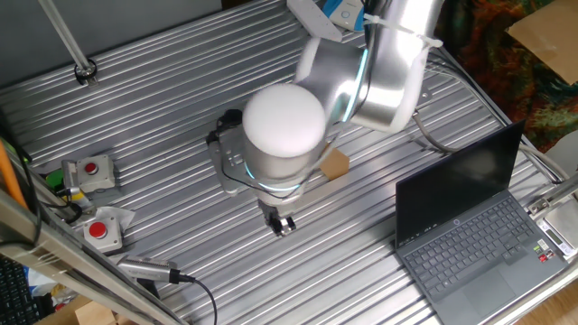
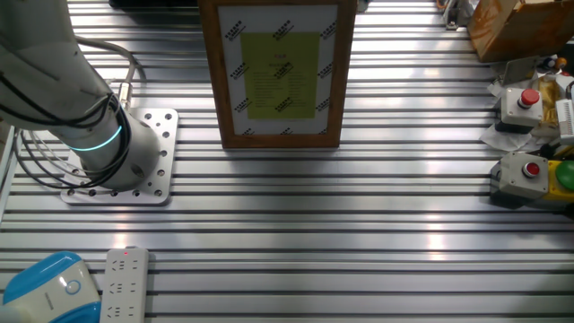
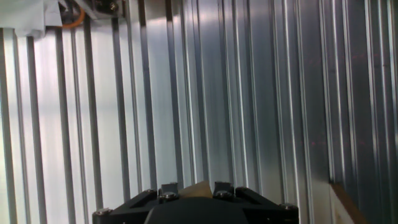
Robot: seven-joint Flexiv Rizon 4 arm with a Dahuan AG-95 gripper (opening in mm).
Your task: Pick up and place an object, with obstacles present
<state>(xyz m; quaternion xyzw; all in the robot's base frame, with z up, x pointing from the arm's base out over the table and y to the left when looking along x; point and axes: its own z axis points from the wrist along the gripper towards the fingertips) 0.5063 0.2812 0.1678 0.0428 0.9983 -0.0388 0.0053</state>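
My gripper (image 1: 283,223) hangs well above the ribbed metal table (image 1: 163,108), just in front of the arm's base. In the hand view the gripper (image 3: 196,186) is shut on the tiny tan wooden cube (image 3: 200,188), whose corner shows between the two black fingertips (image 3: 168,191). The brown cardboard-coloured bar (image 1: 335,164) lies behind the gripper, mostly hidden by the arm. The light-wood panel is hidden behind the arm. A tan edge (image 3: 343,205) shows at the hand view's bottom right; I cannot tell which obstacle it is. The gripper is out of the other fixed view.
An open black laptop (image 1: 470,226) stands to the right. Two red-button boxes (image 1: 90,171) and cables lie at the left edge. A wood-framed board with a yellow sheet (image 2: 278,72) stands at the far side in the other fixed view, and a power strip (image 2: 124,285) lies near.
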